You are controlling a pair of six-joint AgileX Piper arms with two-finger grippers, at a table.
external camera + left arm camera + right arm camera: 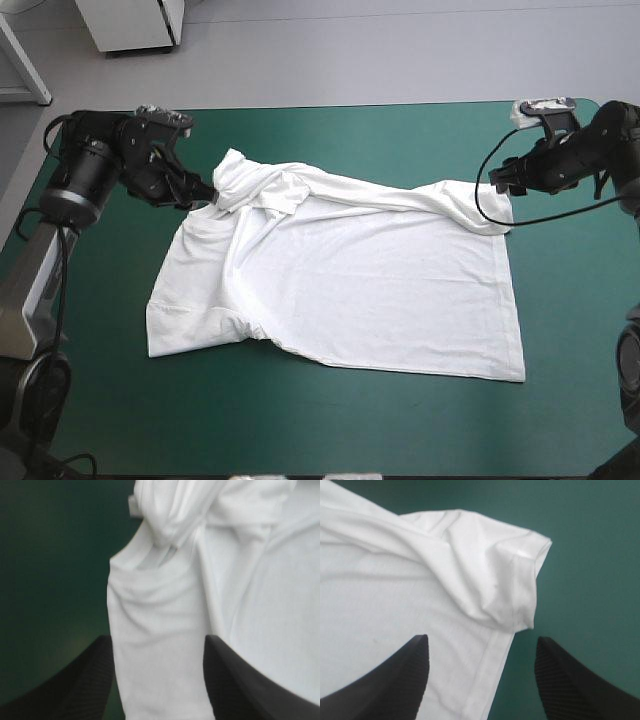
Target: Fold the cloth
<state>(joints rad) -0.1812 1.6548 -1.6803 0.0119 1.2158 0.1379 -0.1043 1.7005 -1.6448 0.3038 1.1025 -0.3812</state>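
The white T-shirt [360, 290] is seen spread mostly flat across the middle of the counter [580, 330], on its teal-green cover, with the near edge and the right-hand hem lying smooth. Along its far edge the fabric is gathered into a rumpled ridge, which runs from a bunched fold at the far left corner to the far right corner. One short sleeve is laid out flat at the near left side. The left claw [200, 190] is placed at the bunched fold, well above the counter. In its own wrist view the left claw [156, 639] is shown partly open, the two black fingers standing apart, with a band of the T-shirt [160, 630] lying loose between them and creased folds piled ahead. The right claw [495, 180] is held at the far right corner of the garment. In its own wrist view the right claw [482, 639] is likewise spread apart and nothing is gripped. One finger is set over the T-shirt [395, 595], the other over bare cover, and the stitched hem edge passes between them, with the folded-over corner just ahead
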